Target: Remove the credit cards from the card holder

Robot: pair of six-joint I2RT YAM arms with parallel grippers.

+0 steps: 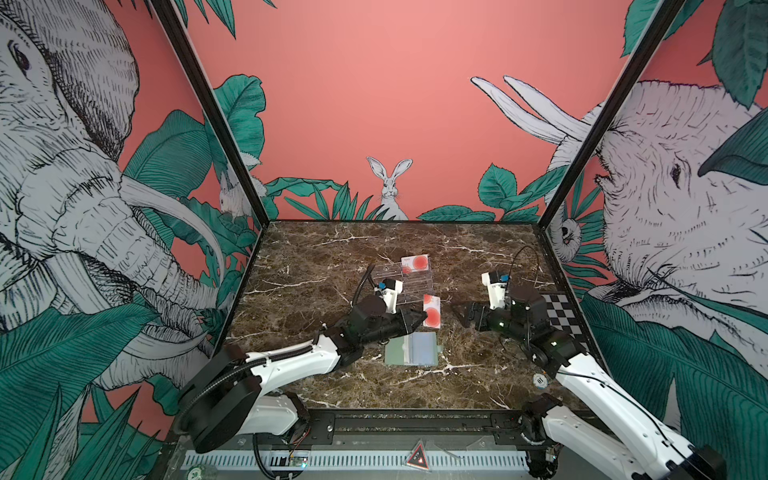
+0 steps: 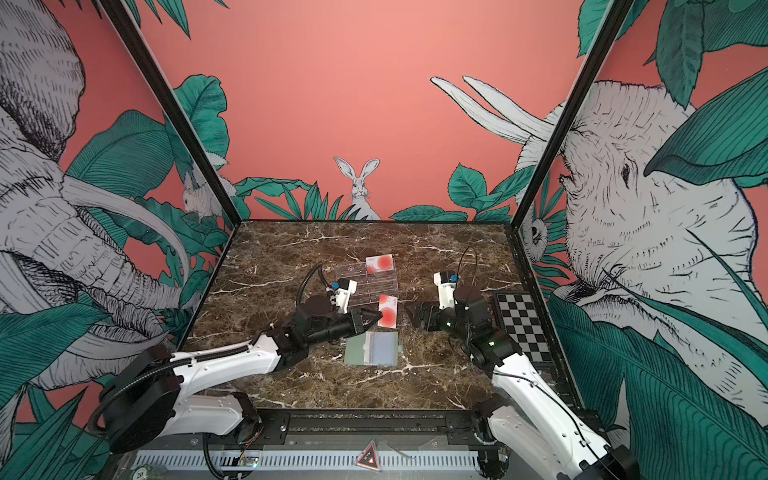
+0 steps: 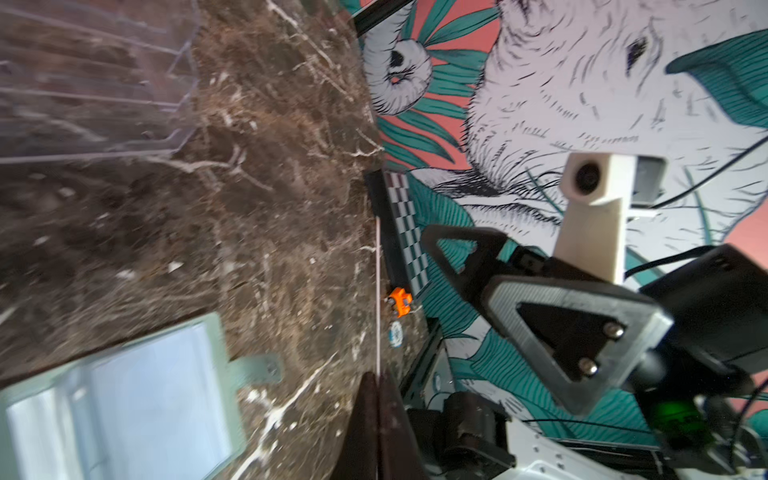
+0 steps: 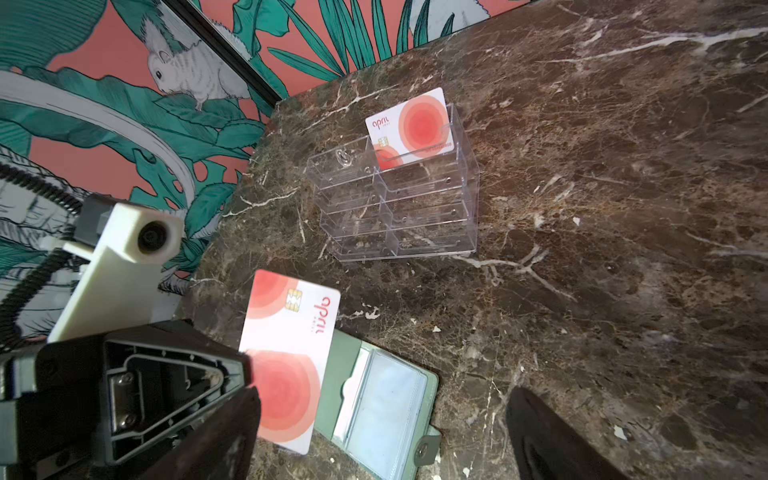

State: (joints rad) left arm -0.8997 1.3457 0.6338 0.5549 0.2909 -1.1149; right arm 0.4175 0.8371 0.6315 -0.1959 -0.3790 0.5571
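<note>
Marble tabletop (image 1: 311, 249), pink jungle-mural walls (image 1: 374, 104), left gripper (image 1: 423, 315) pinching credit card (image 1: 434, 306)

Polished, white-veined brown marble-look worktop (image 1: 316, 249); matt sage-green card holder (image 1: 411, 350) with shiny clear plastic sleeves; smooth, glossy plastic credit cards (image 4: 286, 332); transparent hard-plastic stand (image 4: 415, 216).

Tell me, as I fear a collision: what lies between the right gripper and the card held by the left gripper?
Nothing: in both top views only bare table separates the right gripper from the credit card.
</note>
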